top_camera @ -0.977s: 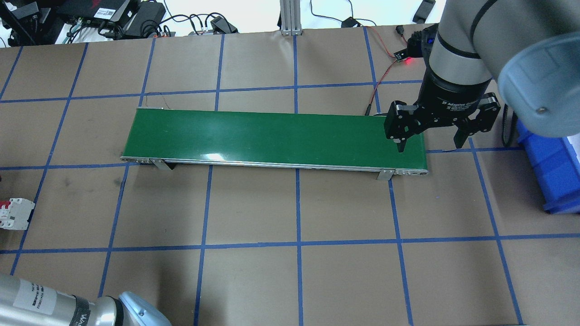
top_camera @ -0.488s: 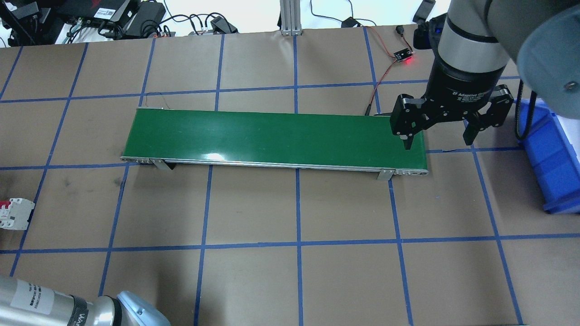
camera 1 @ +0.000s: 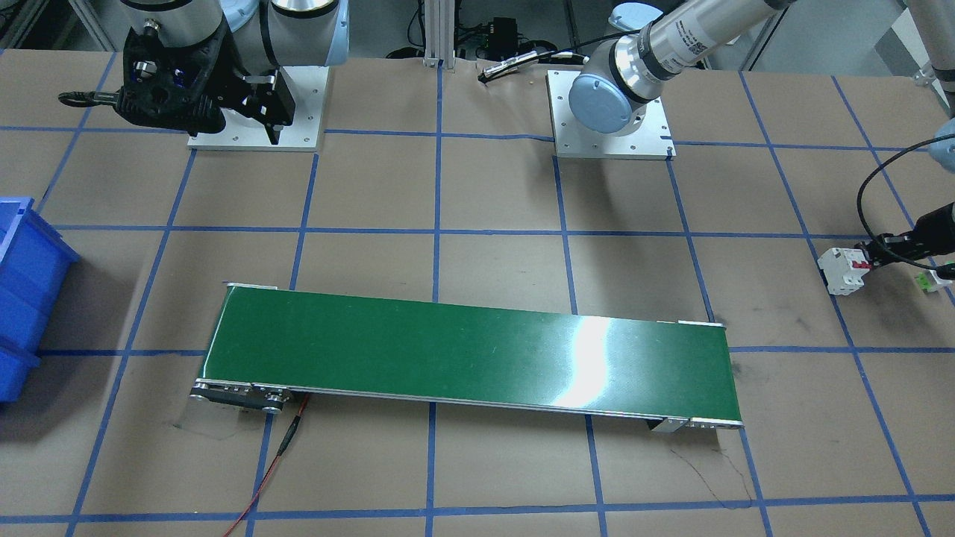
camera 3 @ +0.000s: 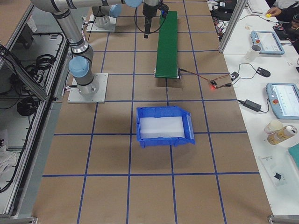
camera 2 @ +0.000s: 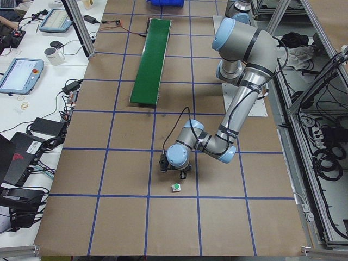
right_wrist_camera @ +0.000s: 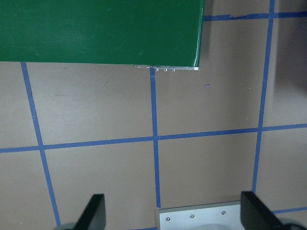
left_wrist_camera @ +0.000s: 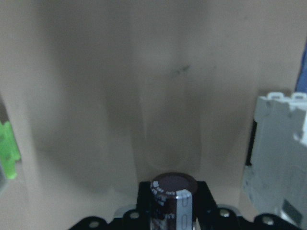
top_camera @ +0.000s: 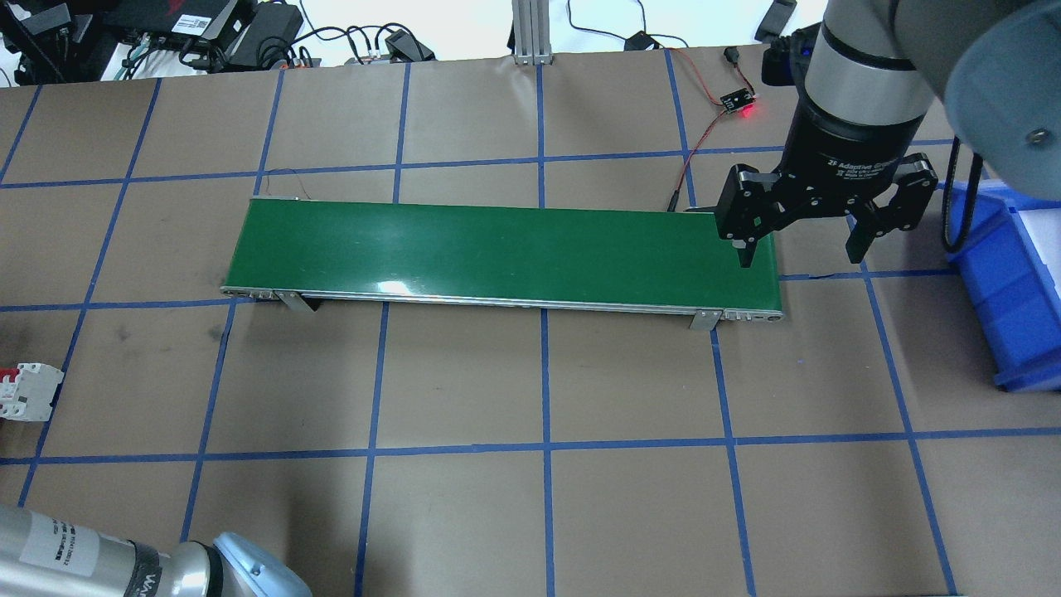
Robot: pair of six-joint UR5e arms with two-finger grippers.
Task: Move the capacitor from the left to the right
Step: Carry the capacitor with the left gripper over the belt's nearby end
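The capacitor (left_wrist_camera: 173,196), a black cylinder with a pale stripe, sits between the closed fingers of my left gripper (camera 1: 888,250) at the bottom of the left wrist view, held above the brown table. That gripper hangs at the table's left end between the white breaker (camera 1: 843,270) and the green-capped button (camera 1: 929,282). My right gripper (top_camera: 800,253) is open and empty above the right end of the green conveyor belt (top_camera: 497,249). The right wrist view shows its spread fingers (right_wrist_camera: 93,211) over bare table beside the belt's corner.
A blue bin (top_camera: 1011,290) with a white liner stands right of the belt's end. A small sensor board with a red light (top_camera: 738,104) and its wires lie behind the belt. The breaker (left_wrist_camera: 278,158) and button (left_wrist_camera: 8,148) flank the left gripper closely.
My right gripper has drifted a little to the right and toward the far side, still open. The left arm's elbow has hardly moved.
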